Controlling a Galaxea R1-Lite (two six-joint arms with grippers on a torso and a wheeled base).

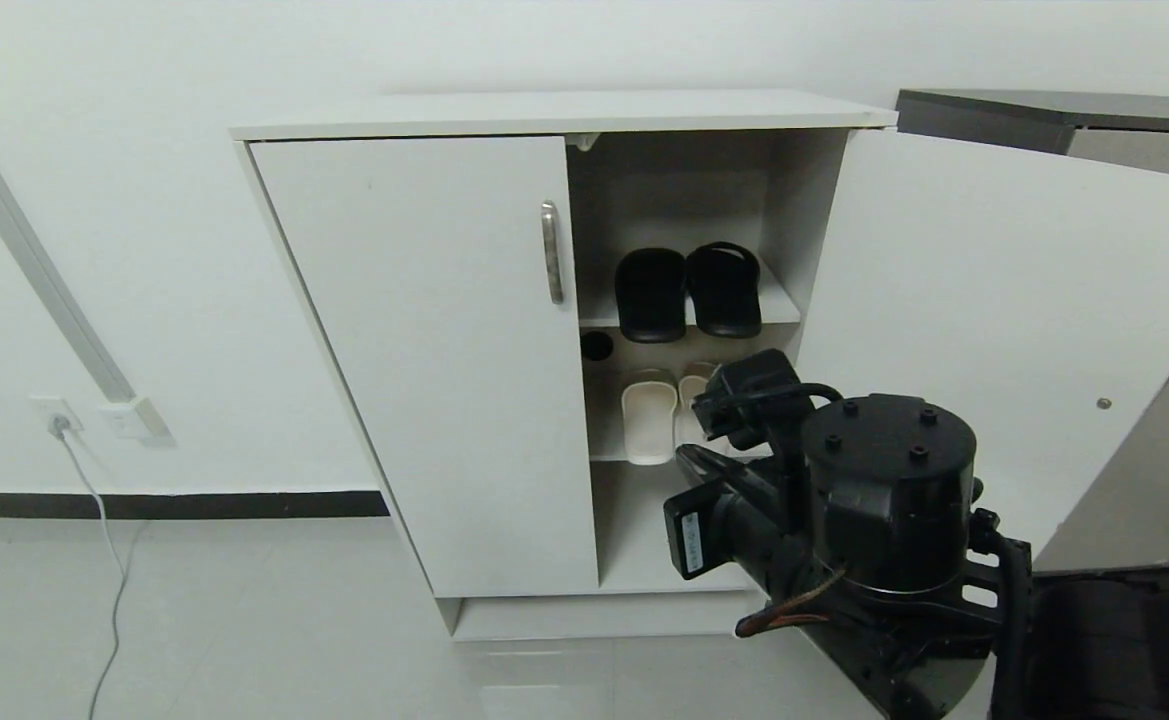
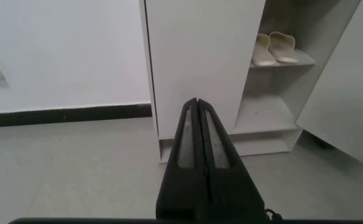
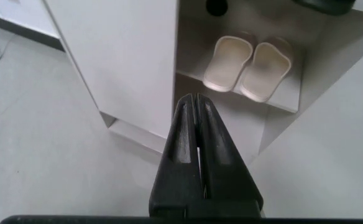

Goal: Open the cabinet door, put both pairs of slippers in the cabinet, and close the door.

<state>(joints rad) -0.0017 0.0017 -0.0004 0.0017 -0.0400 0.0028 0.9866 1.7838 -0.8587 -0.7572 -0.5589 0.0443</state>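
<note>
right arm [image 1: 884, 500] before white slippers [image 1: 649, 420], hole [image 1: 596, 346] perhaps

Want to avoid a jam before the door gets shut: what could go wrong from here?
1. The right gripper, shut, sits before the cabinet, so the open door could strike that arm when swung.
2. The black slippers seem to reach past their shelf edge; the door might catch them.

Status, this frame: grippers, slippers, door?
Left gripper shut, right gripper shut, both empty. Black slippers and white slippers shelved inside cabinet. Cabinet door open; right gripper hangs before the opening.
</note>
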